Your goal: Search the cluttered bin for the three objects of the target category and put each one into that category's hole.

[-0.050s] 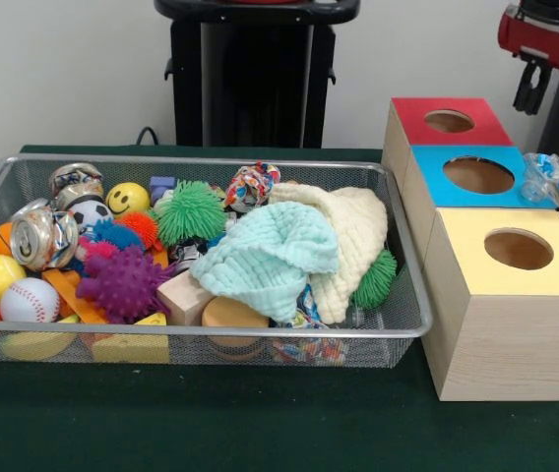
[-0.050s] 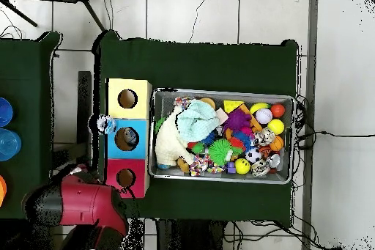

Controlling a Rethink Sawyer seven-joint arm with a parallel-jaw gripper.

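A wire mesh bin [image 1: 403,251] [image 2: 223,93] holds a heap of small things: two crushed cans [image 1: 43,236] [image 1: 76,181], several balls, spiky rubber toys such as the purple one [image 1: 122,282], wooden blocks, and a mint cloth [image 1: 270,254] over a cream cloth [image 1: 353,236]. Beside the bin stand three boxes with round holes: red top [image 1: 476,133] [image 2: 117,177], blue top [image 1: 437,187] [image 2: 117,138] and yellow top [image 1: 476,265] [image 2: 117,98]. My gripper [image 1: 532,88] hangs at the upper right, above and beyond the red box, with nothing seen in it.
A crumpled clear-and-blue plastic piece [image 1: 553,179] [image 2: 107,124] lies against the blue box's outer side. Something grey shows inside the blue hole [image 2: 130,137]. The red arm [image 2: 80,203] sits by the red box. Green cloth [image 1: 260,423] covers the table.
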